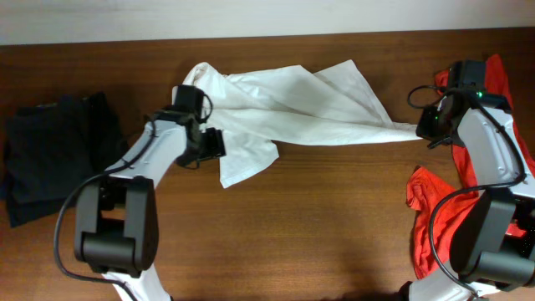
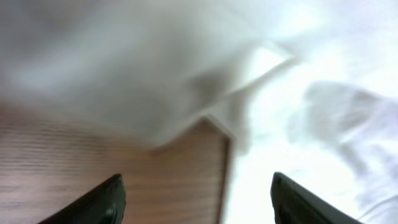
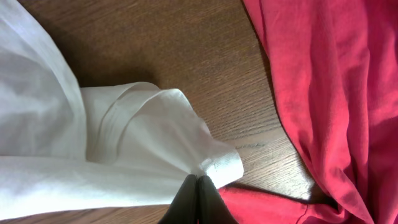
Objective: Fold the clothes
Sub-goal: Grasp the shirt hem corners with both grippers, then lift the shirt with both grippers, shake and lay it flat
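A white garment (image 1: 292, 113) lies crumpled across the back middle of the wooden table, stretched to a thin point at the right. My right gripper (image 1: 428, 125) is shut on that point; the right wrist view shows its fingertips (image 3: 198, 182) pinching the white hem (image 3: 217, 163). My left gripper (image 1: 209, 138) is open over the garment's left part. In the left wrist view its fingers (image 2: 196, 190) are spread above bare wood and a white cloth edge (image 2: 292, 143), with nothing between them.
A dark folded garment (image 1: 50, 155) lies at the left edge. Red clothes (image 1: 493, 84) lie at the far right, with more red cloth (image 1: 439, 209) at the lower right; the red cloth also shows in the right wrist view (image 3: 323, 81).
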{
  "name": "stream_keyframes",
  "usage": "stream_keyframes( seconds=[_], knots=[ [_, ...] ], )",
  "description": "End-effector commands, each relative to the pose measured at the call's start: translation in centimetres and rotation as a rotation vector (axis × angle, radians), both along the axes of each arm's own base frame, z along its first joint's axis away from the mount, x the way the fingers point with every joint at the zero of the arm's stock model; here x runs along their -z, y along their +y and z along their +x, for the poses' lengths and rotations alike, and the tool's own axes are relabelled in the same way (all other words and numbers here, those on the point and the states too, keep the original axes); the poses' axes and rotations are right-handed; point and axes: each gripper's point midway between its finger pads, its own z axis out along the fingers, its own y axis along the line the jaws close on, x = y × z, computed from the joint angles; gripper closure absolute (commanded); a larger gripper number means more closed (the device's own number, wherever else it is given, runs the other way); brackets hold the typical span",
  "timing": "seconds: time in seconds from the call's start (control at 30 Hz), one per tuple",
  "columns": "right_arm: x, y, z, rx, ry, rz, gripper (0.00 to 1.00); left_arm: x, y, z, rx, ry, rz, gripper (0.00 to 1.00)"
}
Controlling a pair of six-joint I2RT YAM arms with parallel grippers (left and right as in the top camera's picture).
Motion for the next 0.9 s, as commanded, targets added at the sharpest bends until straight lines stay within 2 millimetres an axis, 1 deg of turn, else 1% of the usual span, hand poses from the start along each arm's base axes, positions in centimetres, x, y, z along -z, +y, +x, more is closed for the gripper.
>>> stream_keyframes(
  seconds=[0.0,0.07,0.17,0.2,0.23,0.27,0.3,0.37,0.4,0.47,0.5,0.53,0.6,0.67,0.7,0.73,0.77,0.8,0.83,0.87],
  knots=[
    [0.2,-0.2,-0.4,0.006,0.017,-0.017,0.96,1.5,0.1,1.4,0.011,-0.051,0.106,0.26],
    [0.2,-0.1,-0.5,0.006,0.02,-0.017,0.96,1.1,1.4,3.0,-0.019,-0.12,0.182,0.26],
    [0.2,-0.1,-0.5,0.006,0.019,-0.017,0.96,0.5,2.2,4.3,-0.042,-0.181,0.227,0.26],
    [0.2,-0.1,-0.5,0.006,0.018,-0.017,0.96,0.2,1.6,5.2,-0.04,-0.217,0.199,0.35],
    [0.2,-0.2,-0.5,0.006,0.018,-0.017,0.96,0.2,0.8,5.4,-0.028,-0.224,0.155,0.45],
    [0.2,-0.2,-0.4,0.006,0.017,-0.018,0.96,0.3,-0.1,5.3,-0.012,-0.216,0.108,0.49],
    [0.2,-0.2,-0.4,0.006,0.016,-0.018,0.96,0.8,-0.8,5.0,0.004,-0.198,0.069,0.51],
    [0.2,-0.2,-0.4,0.006,0.016,-0.018,0.96,1.7,-1.5,4.6,0.017,-0.168,0.044,0.56],
    [0.2,-0.2,-0.4,0.006,0.016,-0.017,0.96,2.2,-1.4,4.5,0.016,-0.159,0.047,0.57],
    [0.2,-0.2,-0.4,0.006,0.016,-0.018,0.96,2.3,-1.4,4.5,0.016,-0.159,0.048,0.71],
    [0.2,-0.2,-0.4,0.006,0.016,-0.018,0.96,2.2,-1.4,4.7,0.015,-0.166,0.046,0.91],
    [0.2,-0.2,-0.4,0.006,0.016,-0.017,0.96,2.2,-1.4,4.7,0.016,-0.163,0.047,1.0],
    [0.2,-0.2,-0.4,0.006,0.016,-0.017,0.96,1.5,-1.2,4.0,0.019,-0.144,0.053,1.0],
    [0.0,0.0,-0.4,0.003,0.013,-0.007,0.96,-2.1,-0.2,3.7,0.064,-0.174,0.07,1.0],
    [-0.5,0.5,-0.4,-0.005,0.004,0.014,0.96,-5.0,0.7,3.3,0.07,-0.196,0.075,1.0],
    [-1.3,0.8,-0.4,-0.01,-0.002,0.029,0.96,-7.5,1.5,2.7,0.063,-0.213,0.078,1.0],
    [-2.5,0.8,-0.6,-0.011,-0.002,0.03,0.96,-10.1,2.5,1.8,0.045,-0.237,0.078,1.0],
    [-4.1,1.0,-1.0,-0.012,0.002,0.035,0.96,-12.5,3.6,0.9,0.02,-0.266,0.077,1.0],
    [-5.9,1.4,-1.5,-0.016,0.005,0.05,0.96,-14.3,4.4,0.2,0.001,-0.294,0.074,1.0],
    [-7.3,1.8,-1.7,-0.022,-0.003,0.066,0.96,-16.9,5.5,-0.6,-0.029,-0.347,0.062,1.0]
  ],
)
